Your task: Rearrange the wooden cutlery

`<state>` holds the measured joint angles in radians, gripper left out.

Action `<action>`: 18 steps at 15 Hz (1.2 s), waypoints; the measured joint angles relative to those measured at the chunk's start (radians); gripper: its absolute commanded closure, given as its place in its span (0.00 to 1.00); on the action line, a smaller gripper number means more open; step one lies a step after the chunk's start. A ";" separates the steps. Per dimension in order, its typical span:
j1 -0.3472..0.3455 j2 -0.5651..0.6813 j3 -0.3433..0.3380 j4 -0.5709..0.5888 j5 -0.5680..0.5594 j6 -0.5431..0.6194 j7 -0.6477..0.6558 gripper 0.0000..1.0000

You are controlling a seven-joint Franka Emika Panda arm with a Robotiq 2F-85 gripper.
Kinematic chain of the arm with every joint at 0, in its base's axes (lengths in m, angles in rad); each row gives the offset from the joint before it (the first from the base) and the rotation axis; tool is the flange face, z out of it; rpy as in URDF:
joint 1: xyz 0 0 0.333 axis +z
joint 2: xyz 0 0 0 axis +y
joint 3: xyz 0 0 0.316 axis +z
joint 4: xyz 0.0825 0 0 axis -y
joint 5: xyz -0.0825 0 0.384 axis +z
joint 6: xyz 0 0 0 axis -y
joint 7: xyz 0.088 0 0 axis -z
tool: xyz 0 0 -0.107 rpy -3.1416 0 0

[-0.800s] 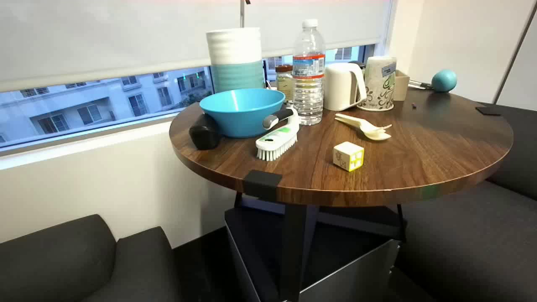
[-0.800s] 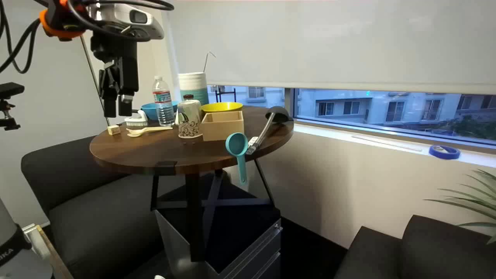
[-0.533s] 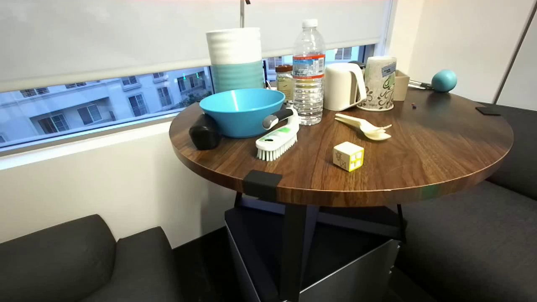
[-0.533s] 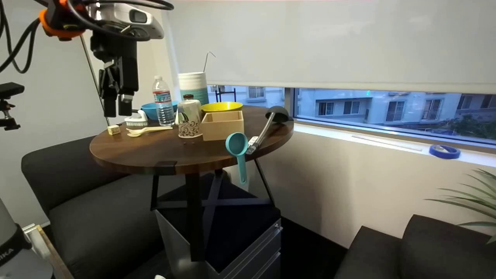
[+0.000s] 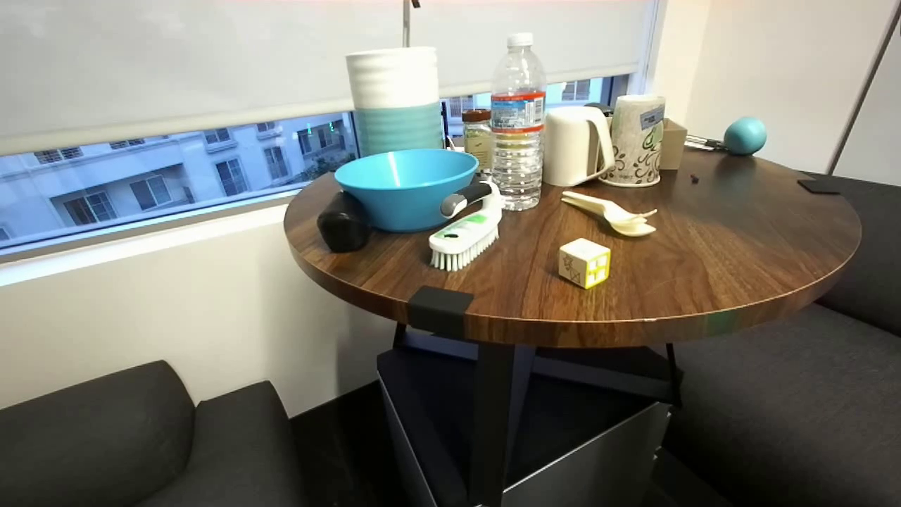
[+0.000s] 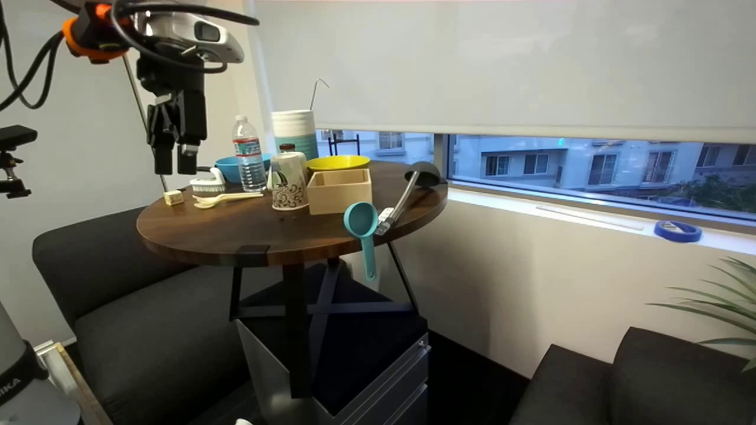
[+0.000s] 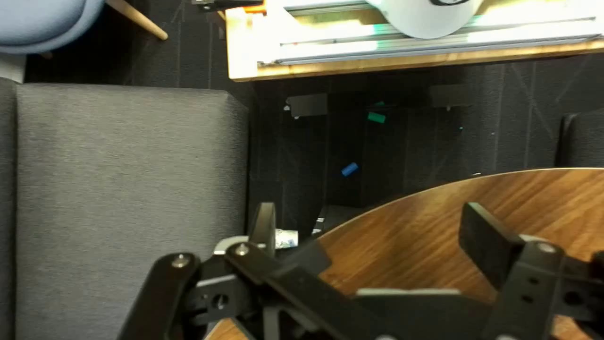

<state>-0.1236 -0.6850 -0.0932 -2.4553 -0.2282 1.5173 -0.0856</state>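
The jaws stand spread well apart, hanging higher than the pale yellow cube [image 5: 584,263]. Near that cube, on the round surface [image 5: 739,260], lies the wooden cutlery [image 5: 619,219]: pale tan, thin-handled pieces overlapping, a rounded spoon bowl and fork tines showing at the end closer to the cube, handles stretching away from it.

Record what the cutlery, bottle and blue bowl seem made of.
Cutlery: perhaps unfinished wood, pale and dull; no grain shows, so plastic is possible. Bottle: shiny plastic, probably, by its transparent, ribbed wall. Blue bowl: likely glossy plastic, by its even color and bright highlight.
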 measured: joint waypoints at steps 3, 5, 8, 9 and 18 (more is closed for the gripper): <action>0.067 0.005 0.056 0.005 0.136 -0.029 0.089 0.00; 0.095 0.020 0.099 0.007 0.209 -0.012 0.174 0.00; 0.102 0.062 0.159 0.010 0.272 0.106 0.301 0.00; 0.102 0.079 0.176 0.010 0.279 0.161 0.336 0.00; 0.115 0.177 0.244 0.011 0.282 0.361 0.445 0.00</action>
<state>-0.0083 -0.5077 0.1507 -2.4445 0.0536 1.8785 0.3591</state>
